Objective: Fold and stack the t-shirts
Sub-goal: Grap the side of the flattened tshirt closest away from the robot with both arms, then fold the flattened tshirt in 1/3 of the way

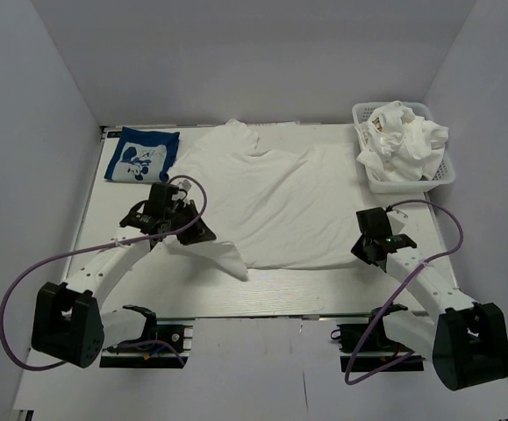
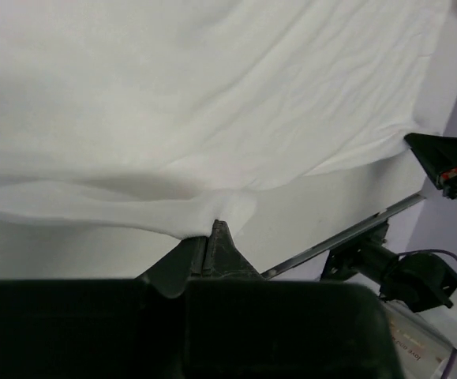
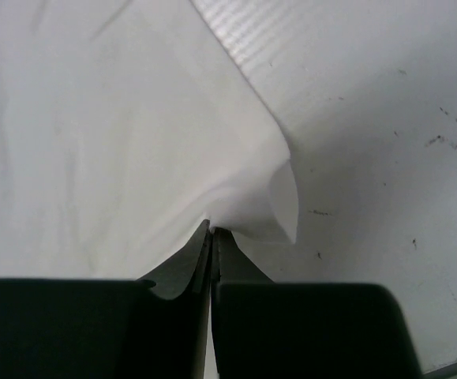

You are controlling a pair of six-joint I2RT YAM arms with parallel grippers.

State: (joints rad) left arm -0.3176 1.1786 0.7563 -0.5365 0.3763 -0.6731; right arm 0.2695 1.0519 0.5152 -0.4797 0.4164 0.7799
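Note:
A large white t-shirt (image 1: 280, 197) lies spread across the middle of the table. A folded navy blue t-shirt (image 1: 141, 155) with a white cartoon print lies at the far left. My left gripper (image 1: 203, 235) is shut on the white shirt's near left edge; in the left wrist view (image 2: 210, 229) its jaws pinch the cloth (image 2: 212, 103). My right gripper (image 1: 367, 248) is shut on the shirt's near right corner; in the right wrist view (image 3: 212, 230) the jaws pinch a curled bit of hem (image 3: 275, 197).
A white basket (image 1: 442, 175) at the far right holds a heap of crumpled white cloth (image 1: 407, 140). Purple cables loop from both arms. Grey walls enclose the table on three sides.

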